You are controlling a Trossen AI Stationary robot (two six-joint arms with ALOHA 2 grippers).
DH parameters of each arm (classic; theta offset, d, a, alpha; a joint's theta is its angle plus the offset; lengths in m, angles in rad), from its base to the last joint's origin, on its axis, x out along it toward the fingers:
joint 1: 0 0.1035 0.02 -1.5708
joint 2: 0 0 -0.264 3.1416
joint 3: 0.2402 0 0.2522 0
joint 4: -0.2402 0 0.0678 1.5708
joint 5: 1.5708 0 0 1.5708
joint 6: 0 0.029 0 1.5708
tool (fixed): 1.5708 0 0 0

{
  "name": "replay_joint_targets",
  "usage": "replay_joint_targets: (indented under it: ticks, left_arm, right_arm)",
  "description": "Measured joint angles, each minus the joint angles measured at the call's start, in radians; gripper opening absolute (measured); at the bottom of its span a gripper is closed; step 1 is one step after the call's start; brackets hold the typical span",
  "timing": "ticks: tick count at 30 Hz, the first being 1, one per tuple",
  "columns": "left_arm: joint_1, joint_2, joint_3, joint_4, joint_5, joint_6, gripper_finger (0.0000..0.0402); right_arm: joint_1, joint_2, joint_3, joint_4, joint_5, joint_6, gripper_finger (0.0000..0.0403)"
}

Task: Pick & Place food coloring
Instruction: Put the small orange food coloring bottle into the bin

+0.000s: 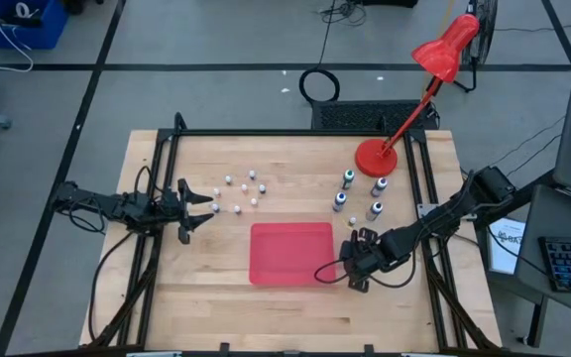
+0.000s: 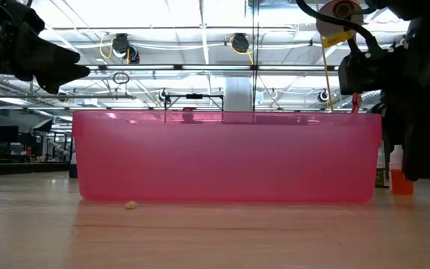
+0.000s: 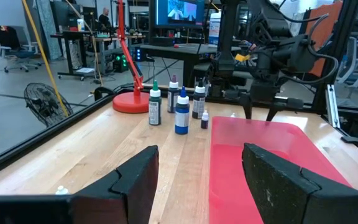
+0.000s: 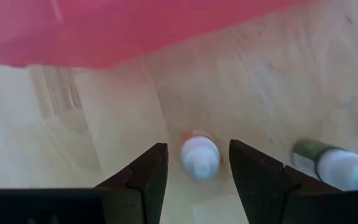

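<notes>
Trouble could come if your right tool (image 1: 358,266) drops crooked, because the small bottle could tip and roll off. From high up, that tool hangs low just beside the red tray (image 1: 290,253), fingers apart. Most food coloring bottles (image 1: 358,193) stand near your left tool. Your left tool (image 1: 194,209) waits, open, at the tabletop's (image 1: 216,288) left side. Down low, the tray wall fills your sight. Your left wrist shows the bottles well apart from it. Your right wrist shows a white-topped bottle (image 4: 199,155) between its spread fingers (image 4: 143,175), not touched yet, with a second bottle (image 4: 337,167) just beside.
</notes>
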Motion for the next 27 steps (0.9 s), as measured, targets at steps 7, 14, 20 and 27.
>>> replay_joint_targets:
  ticks: [7, 14, 20, 27]
  left_arm:
    - [0.0, 0.0, 0.0, 0.0, 0.0, 0.0, 0.0232]
    - [0.0, 0.0, 0.0, 0.0, 0.0, 0.0, 0.0232]
    - [0.0, 0.0, 0.0, 0.0, 0.0, 0.0, 0.0232]
    - [0.0, 0.0, 0.0, 0.0, 0.0, 0.0, 0.0232]
  right_arm:
    - [0.0, 0.0, -0.038, 0.054, 0.0, 0.001, 0.0161]
    - [0.0, 0.0, -0.038, 0.073, 0.001, 0.001, 0.0152]
    - [0.0, 0.0, -0.038, 0.097, 0.001, -0.006, 0.0127]
    - [0.0, 0.0, -0.038, 0.098, 0.001, -0.023, 0.0068]
